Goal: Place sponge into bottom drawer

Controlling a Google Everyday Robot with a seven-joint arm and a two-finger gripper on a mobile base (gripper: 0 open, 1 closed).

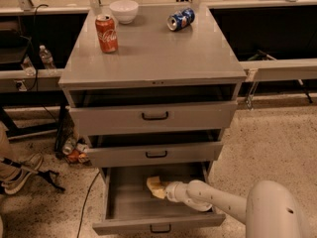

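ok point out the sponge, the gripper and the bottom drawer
sponge (154,185): camera view, middle of its pale-yellow top.
bottom drawer (128,198): camera view, bare floor left of the sponge.
gripper (163,191): camera view, its tip at the sponge, inside the bottom drawer.

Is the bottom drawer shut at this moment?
No, the bottom drawer stands pulled out, and the hand reaches inside it with the sponge at its tip.
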